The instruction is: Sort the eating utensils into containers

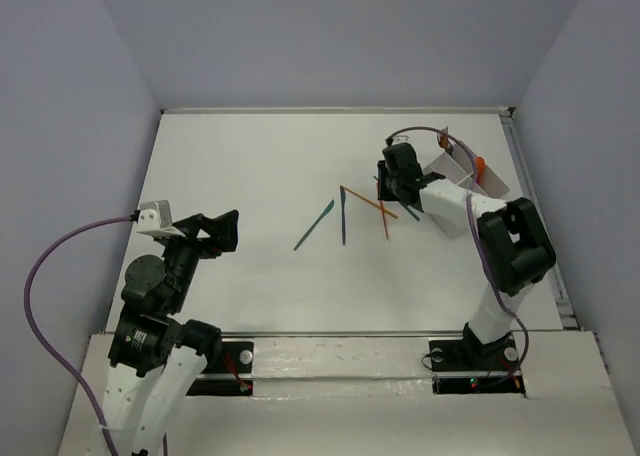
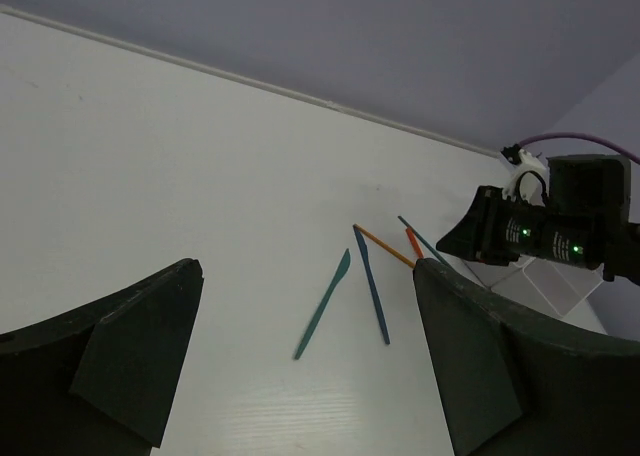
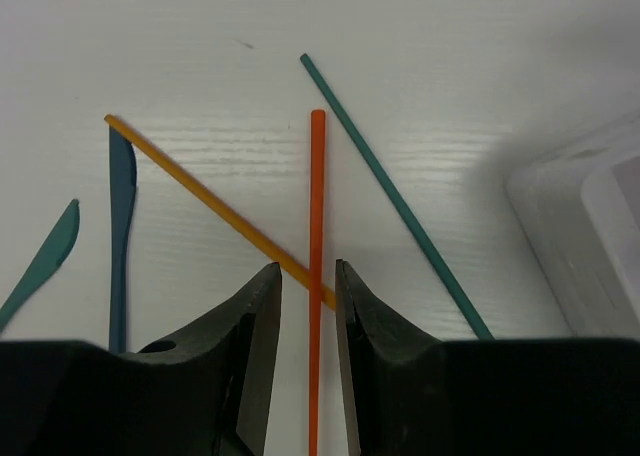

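Several utensils lie on the table centre-right. An orange utensil (image 3: 317, 196) crosses over a yellow-orange one (image 3: 200, 191); beside them lie a thin teal one (image 3: 400, 201), a dark blue knife (image 3: 120, 226) and a teal knife (image 1: 314, 225). My right gripper (image 3: 308, 268) is low over the orange utensil (image 1: 384, 222), jaws narrowly open on either side of its handle, not closed on it. The white tray (image 1: 470, 176) stands just right of it, with an orange piece (image 1: 481, 161) in it. My left gripper (image 1: 225, 231) is open and empty, well left of the utensils.
The tray's wall (image 3: 590, 216) is close to the right of my right fingers. In the left wrist view the teal knife (image 2: 325, 306) and the blue knife (image 2: 372, 286) lie ahead, with the right arm (image 2: 545, 236) beyond. Purple cables run along both arms.
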You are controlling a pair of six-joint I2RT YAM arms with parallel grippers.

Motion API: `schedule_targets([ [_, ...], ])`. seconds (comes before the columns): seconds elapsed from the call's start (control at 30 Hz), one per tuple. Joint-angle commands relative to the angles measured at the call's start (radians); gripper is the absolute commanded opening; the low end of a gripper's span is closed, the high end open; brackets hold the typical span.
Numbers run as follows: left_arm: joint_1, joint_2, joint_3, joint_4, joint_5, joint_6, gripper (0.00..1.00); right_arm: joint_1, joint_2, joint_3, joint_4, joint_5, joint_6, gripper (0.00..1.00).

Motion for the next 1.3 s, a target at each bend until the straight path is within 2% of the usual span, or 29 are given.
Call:
schedule_targets([
  [0.0,0.007,0.012,-0.006,0.061,0.020,0.018,0.99,0.002,0.086,0.123,-0.099,0.051,-0.030,0.33],
  [0.27,0.007,0.004,-0.006,0.061,0.022,0.019,0.99,-0.007,0.243,0.310,-0.198,0.045,-0.042,0.32],
  [0.57,0.007,-0.011,-0.005,0.061,0.022,0.019,0.99,-0.018,0.359,0.426,-0.266,0.029,-0.048,0.29],
  [0.8,0.007,-0.022,-0.005,0.061,0.022,0.019,0.99,-0.018,0.407,0.492,-0.320,0.035,-0.062,0.20],
  [0.87,0.007,-0.024,-0.005,0.061,0.020,0.019,0.99,-0.018,0.416,0.507,-0.337,0.035,-0.068,0.12],
  [0.97,0.007,-0.028,-0.005,0.061,0.019,0.018,0.99,-0.018,0.409,0.509,-0.340,0.037,-0.073,0.07],
  [1.1,0.007,-0.027,-0.005,0.061,0.019,0.018,0.99,-0.018,0.346,0.506,-0.289,-0.004,-0.080,0.07],
  [1.13,0.007,-0.027,-0.005,0.061,0.019,0.016,0.99,-0.018,0.290,0.490,-0.266,-0.023,-0.086,0.07],
  [1.27,0.007,-0.027,-0.005,0.060,0.019,0.018,0.99,-0.018,0.098,0.397,-0.043,-0.060,-0.094,0.07],
])
